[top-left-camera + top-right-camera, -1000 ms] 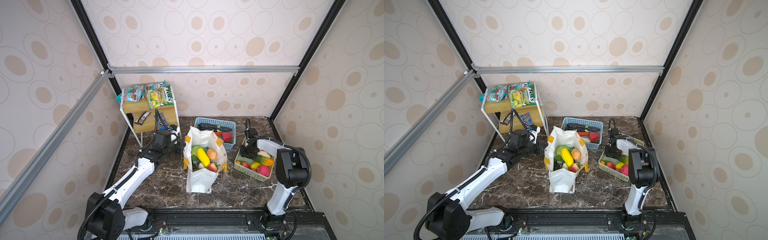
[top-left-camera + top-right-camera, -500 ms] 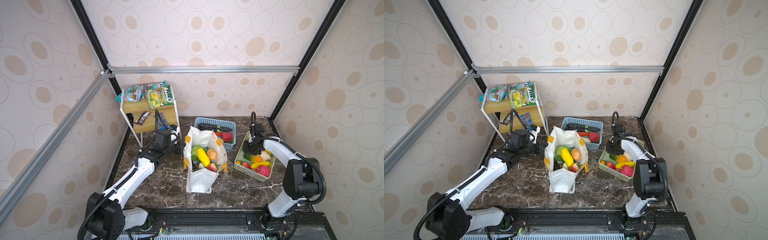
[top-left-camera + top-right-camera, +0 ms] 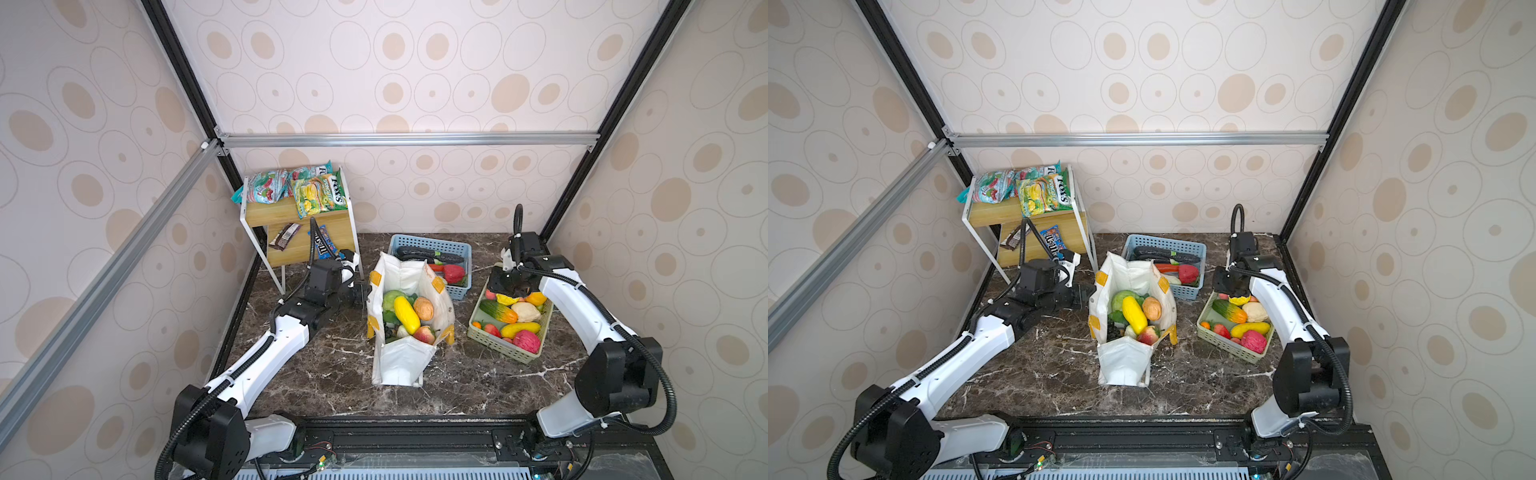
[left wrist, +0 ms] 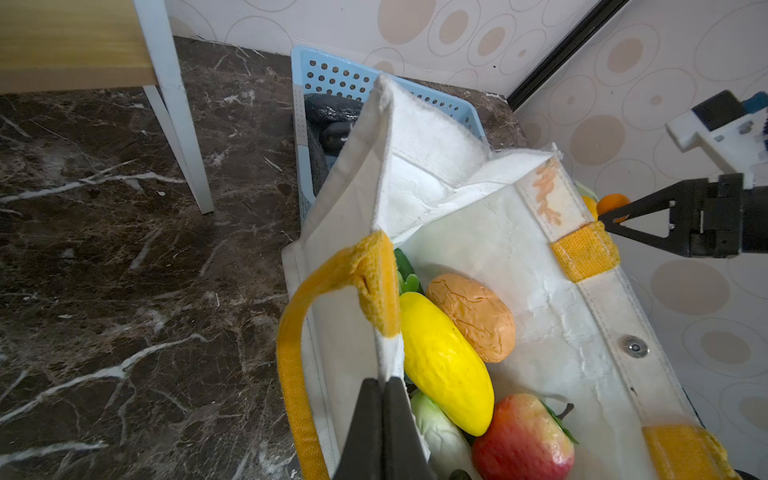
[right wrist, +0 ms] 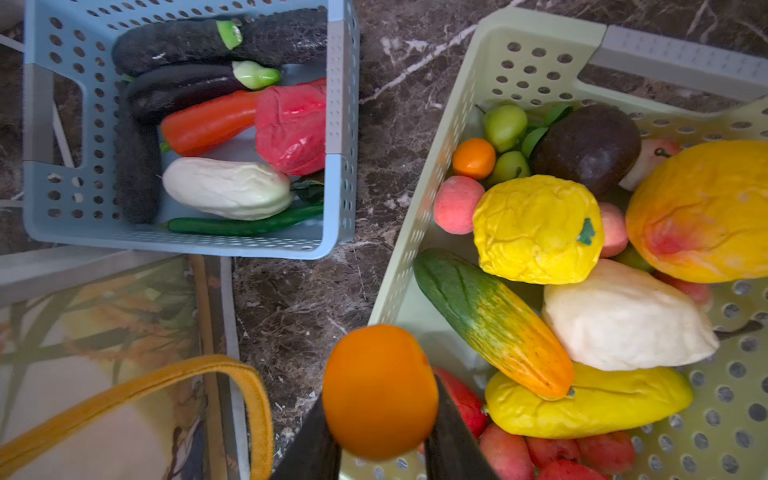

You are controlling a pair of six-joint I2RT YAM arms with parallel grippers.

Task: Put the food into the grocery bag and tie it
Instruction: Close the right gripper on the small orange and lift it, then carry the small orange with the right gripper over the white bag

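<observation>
My left claw (image 4: 384, 384) is pinched shut on the bag (image 3: 401, 361) rim. The bag stands upright in the middle with food (image 3: 406, 314) inside. My right claw (image 5: 380, 409) grips an orange (image 5: 378, 374) over the green basket (image 5: 409, 249) wall, near the bag.

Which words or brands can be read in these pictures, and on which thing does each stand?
"Fox's": green-yellow packet on the shelf top.
"m&m's", partly behind a cable: blue packet on the lower shelf.
Unreadable: the teal packet on top, the brown bar, the orange marks inside the grocery bag.
</observation>
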